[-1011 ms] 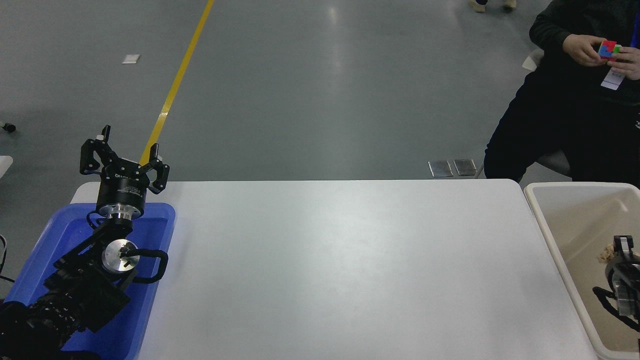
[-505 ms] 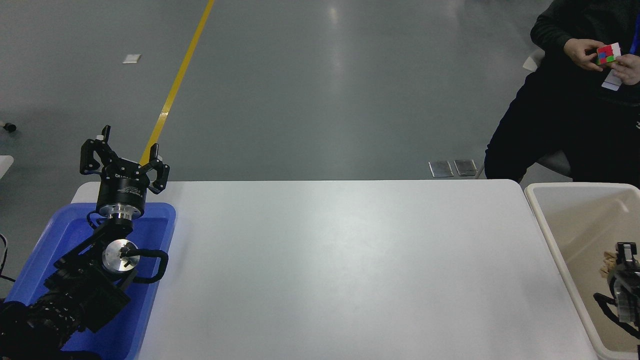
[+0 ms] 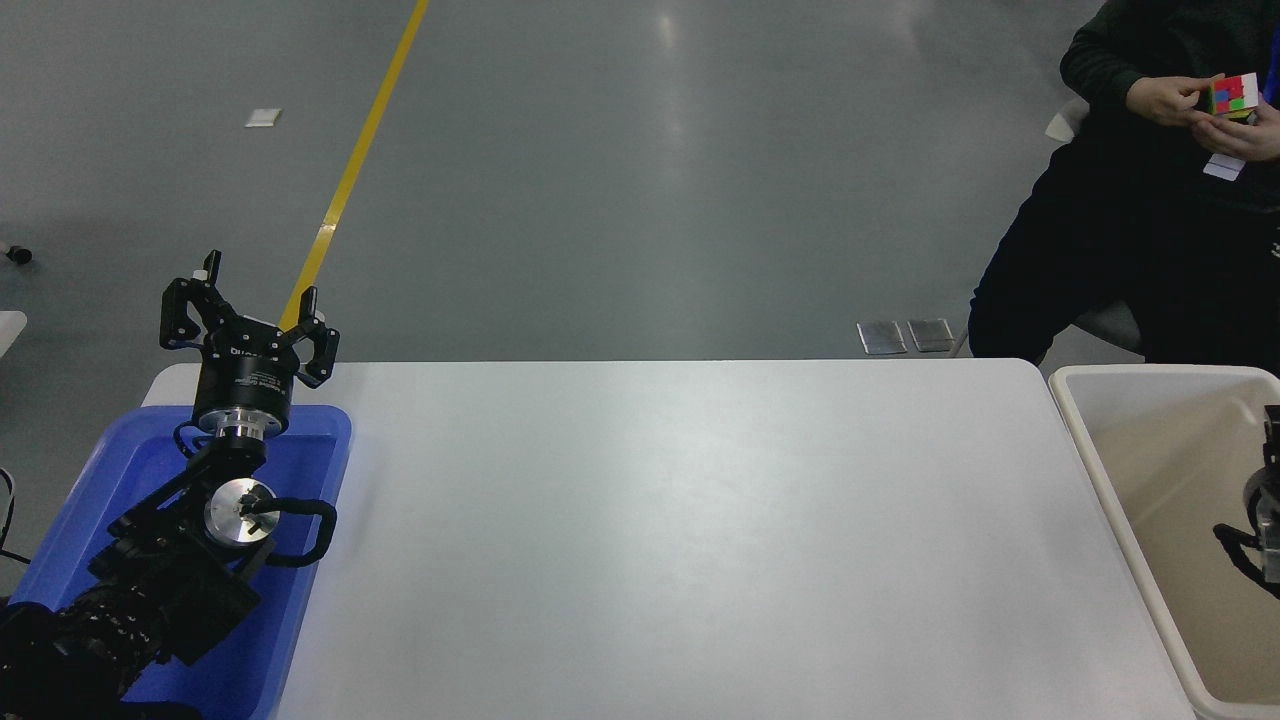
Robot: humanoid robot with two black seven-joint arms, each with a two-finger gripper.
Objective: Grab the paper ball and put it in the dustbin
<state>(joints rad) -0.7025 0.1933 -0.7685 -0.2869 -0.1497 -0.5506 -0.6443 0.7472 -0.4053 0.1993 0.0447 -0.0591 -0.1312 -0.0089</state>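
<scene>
My right pincer (image 3: 1268, 480) hangs over the bin (image 3: 1120, 490), by the right edge of my view. It is mostly cut off, so I cannot tell if it is open or holding anything. I cannot see the paper ball anywhere; I think it is hidden by the pincer or down in the bin. My left pincer (image 3: 250, 310) is parked open over the blue tray (image 3: 320, 440).

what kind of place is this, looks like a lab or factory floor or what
Probably an industrial hall or robot test area, not a home. The grey painted floor carries a yellow lane line, a plain white table stands in open space, and a black robot arm is parked over a blue tray.
</scene>
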